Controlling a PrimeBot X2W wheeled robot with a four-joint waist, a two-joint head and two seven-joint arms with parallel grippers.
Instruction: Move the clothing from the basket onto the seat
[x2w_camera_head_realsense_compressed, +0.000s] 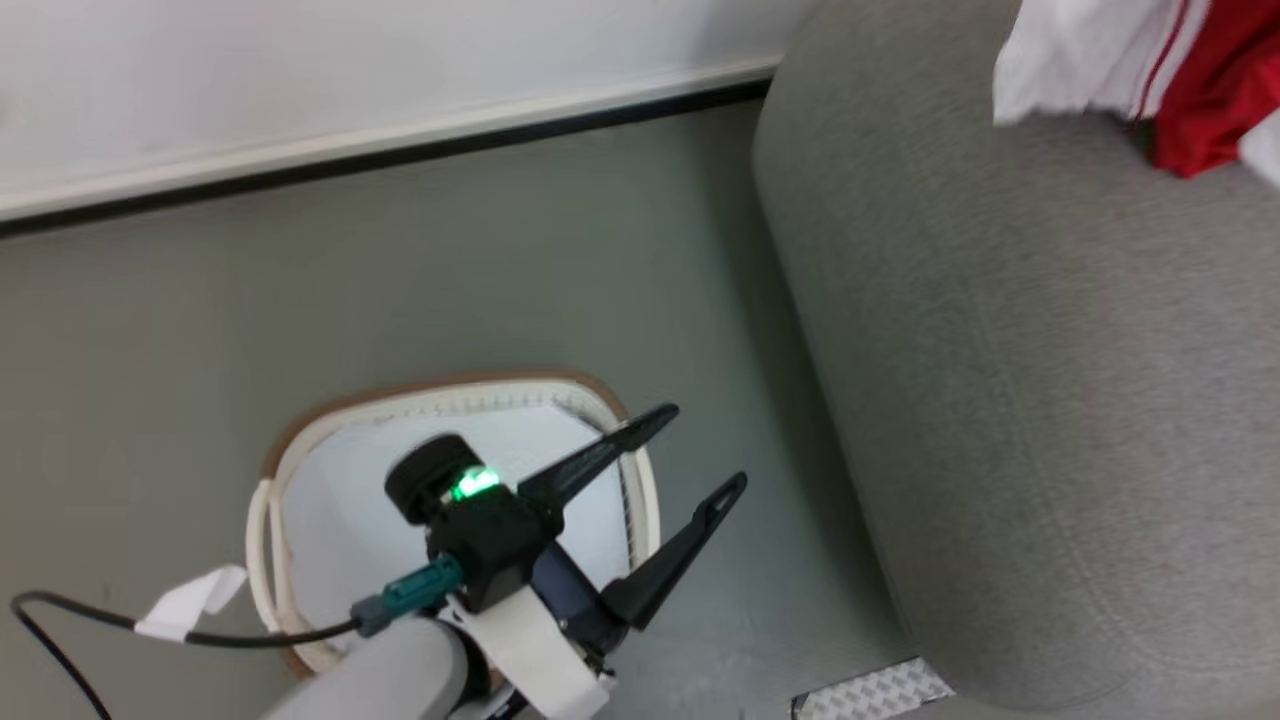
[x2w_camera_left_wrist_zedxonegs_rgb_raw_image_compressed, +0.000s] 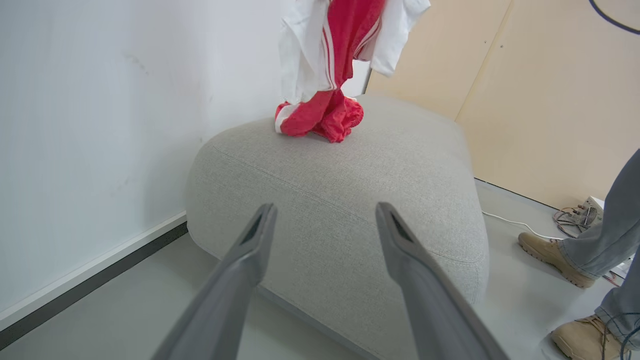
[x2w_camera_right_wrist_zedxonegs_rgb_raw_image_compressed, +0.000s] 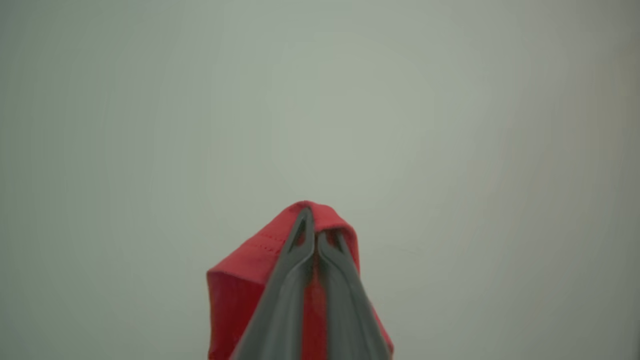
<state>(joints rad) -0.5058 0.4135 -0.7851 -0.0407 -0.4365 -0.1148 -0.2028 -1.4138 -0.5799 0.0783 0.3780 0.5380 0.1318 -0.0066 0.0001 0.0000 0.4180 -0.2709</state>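
Red fabric is pinched tight in the right gripper (x2w_camera_right_wrist_zedxonegs_rgb_raw_image_compressed: 314, 231), whose two dark fingers are pressed together on a stitched fold of the striped-sleeve garment (x2w_camera_right_wrist_zedxonegs_rgb_raw_image_compressed: 240, 280). Behind it is blurred grey. In the left wrist view this garment, red with white, red-striped sleeves, hangs from above the frame over the far end of the seat (x2w_camera_left_wrist_zedxonegs_rgb_raw_image_compressed: 400, 170). Its lower end comes down to the banded garment (x2w_camera_left_wrist_zedxonegs_rgb_raw_image_compressed: 320, 117), a crumpled red heap with a white band. That heap lies on the seat's far edge, near the white wall (x2w_camera_left_wrist_zedxonegs_rgb_raw_image_compressed: 100, 125).

The left gripper (x2w_camera_head_realsense_compressed: 704, 448) is spread wide with nothing between its jaws. In the head view it hovers above the right side of the basket (x2w_camera_head_realsense_compressed: 440, 392). One finger crosses the brown rim and the other lies over the grey floor (x2w_camera_head_realsense_compressed: 500, 260) between the basket and the seat. Both fingers point towards the seat.

The basket stands on the floor to the left of the seat, apart from it, and a flat white sheet (x2w_camera_head_realsense_compressed: 340, 520) lies inside. In that same view, white and red cloth shows over the seat's far right part.

To the right of the seat a person stands on the floor in tan shoes (x2w_camera_left_wrist_zedxonegs_rgb_raw_image_compressed: 547, 250) and grey-blue trousers, just beside a power strip (x2w_camera_left_wrist_zedxonegs_rgb_raw_image_compressed: 582, 215) with tangled cables.
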